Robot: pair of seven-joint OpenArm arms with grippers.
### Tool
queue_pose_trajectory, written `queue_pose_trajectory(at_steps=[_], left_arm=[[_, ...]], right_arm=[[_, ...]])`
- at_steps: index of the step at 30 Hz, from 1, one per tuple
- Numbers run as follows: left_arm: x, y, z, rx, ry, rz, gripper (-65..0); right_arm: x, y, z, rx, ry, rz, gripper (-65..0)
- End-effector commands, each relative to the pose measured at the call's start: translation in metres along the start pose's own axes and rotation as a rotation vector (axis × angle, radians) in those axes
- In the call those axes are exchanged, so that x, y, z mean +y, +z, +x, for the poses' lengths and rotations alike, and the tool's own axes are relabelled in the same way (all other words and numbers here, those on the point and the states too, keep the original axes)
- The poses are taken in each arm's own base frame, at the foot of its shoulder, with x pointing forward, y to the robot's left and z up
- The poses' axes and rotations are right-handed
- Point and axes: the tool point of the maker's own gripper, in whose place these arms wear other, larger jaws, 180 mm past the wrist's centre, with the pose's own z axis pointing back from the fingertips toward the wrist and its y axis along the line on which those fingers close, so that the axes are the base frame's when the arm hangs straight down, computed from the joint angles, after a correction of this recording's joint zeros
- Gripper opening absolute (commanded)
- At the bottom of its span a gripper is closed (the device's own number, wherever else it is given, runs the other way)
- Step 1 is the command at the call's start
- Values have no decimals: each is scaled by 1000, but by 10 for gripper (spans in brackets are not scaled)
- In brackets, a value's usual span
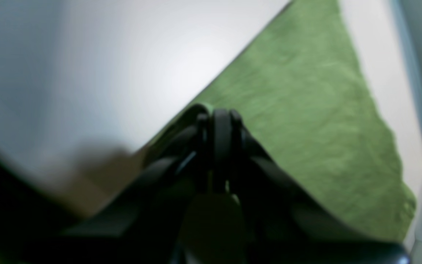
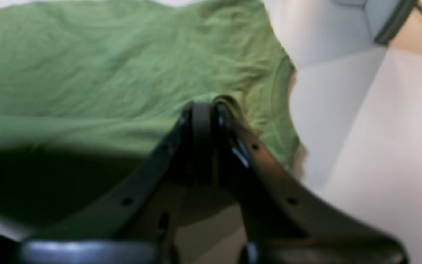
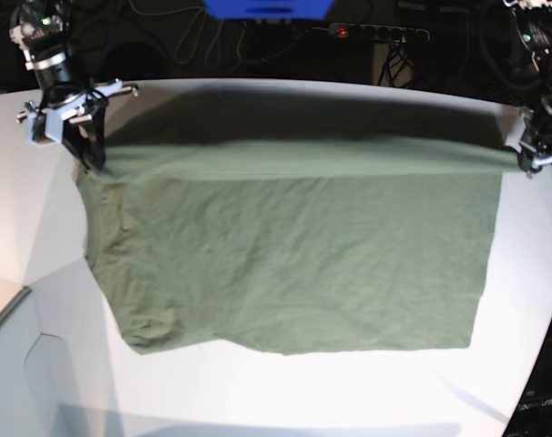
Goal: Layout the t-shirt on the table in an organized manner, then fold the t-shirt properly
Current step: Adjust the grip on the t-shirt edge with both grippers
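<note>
Both hands are clenched on the t-shirt (image 3: 294,264): right hand (image 3: 89,155) pinching the collar-end corner, left hand (image 3: 529,162) the hem-end corner. The far edge stretches taut between the 2, the rest spread on the white worktop (image 3: 285,391), with bare surface all around.

Dark backdrop — cables (image 3: 180,32), blue box (image 3: 267,8).

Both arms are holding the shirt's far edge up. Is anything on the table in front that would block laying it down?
Nothing visible does. The left gripper and right gripper both pinch the t-shirt; only the shirt lies on the table.
</note>
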Motion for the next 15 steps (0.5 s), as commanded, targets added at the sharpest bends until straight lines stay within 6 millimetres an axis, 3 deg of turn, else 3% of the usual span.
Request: queue_pose_trajectory(at_steps=[1, 3, 7, 10, 15], left_arm=[[-1, 5, 20, -53, -9, -9, -648], [8, 7, 21, -58, 2, 10, -648], [6, 6, 24, -64, 3, 9, -648], [-13, -2, 34, -90, 10, -32, -648], [-22, -21, 39, -90, 63, -50, -648]], right_arm=[[-2, 3, 16, -69, 2, -3, -650], [-2, 3, 16, -72, 0, -1, -650], [-1, -10, 23, -100, -3, 6, -650], [2, -29, 19, -108, -29, 25, -650], [-3, -70, 6, -86, -40, 26, -650]])
